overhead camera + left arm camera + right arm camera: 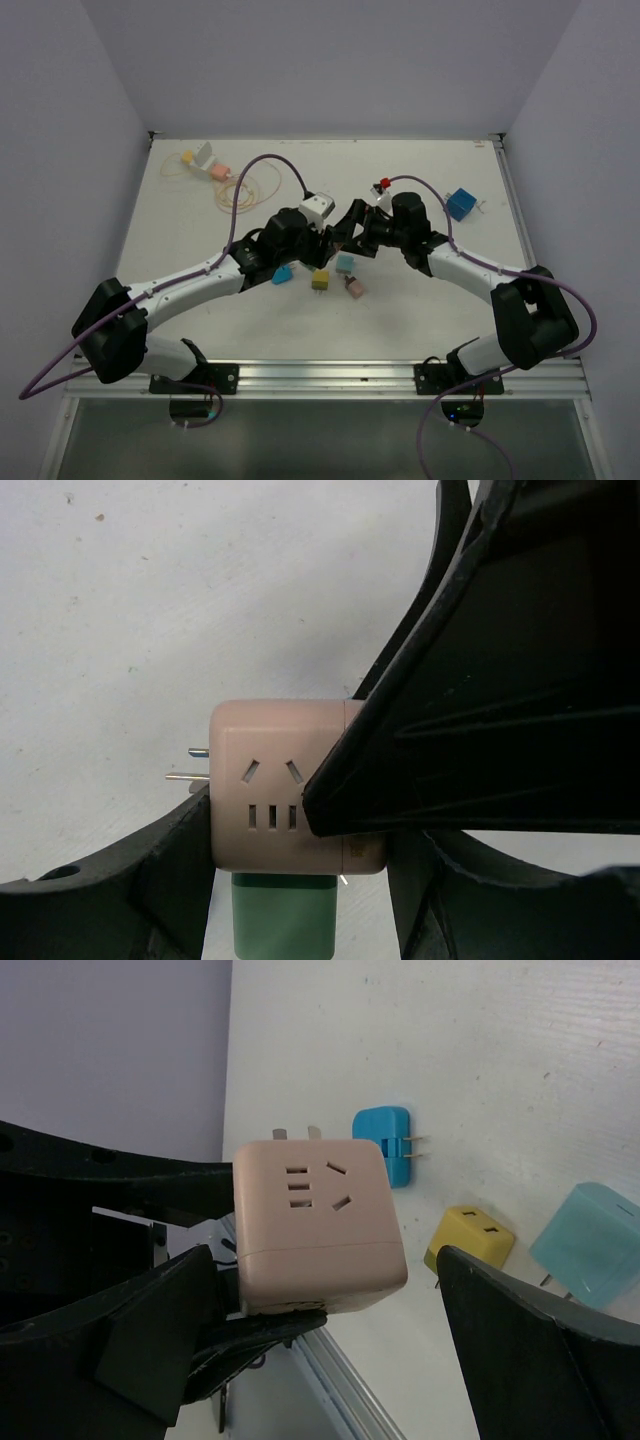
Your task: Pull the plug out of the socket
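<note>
A pink socket cube (280, 780) hangs above the table, clamped between my left gripper's (296, 852) black fingers (150, 880). A green adapter lies on the table beneath the cube. In the top view both grippers meet at mid-table: the left gripper (333, 236) and the right gripper (362, 228). The cube is hidden there. In the right wrist view the cube (315, 1225) sits between my right gripper's (340, 1335) wide-open fingers (540, 1350), which do not clamp it. The green adapter is hidden in that view. One right finger (500, 680) crosses in front of the cube.
Loose adapters lie on the table below the grippers: blue (283, 275), yellow (320, 279), green, light blue (345, 263), pink (355, 288). A white cube (317, 207), a blue cube (460, 204) and yellow cord (240, 190) lie further back.
</note>
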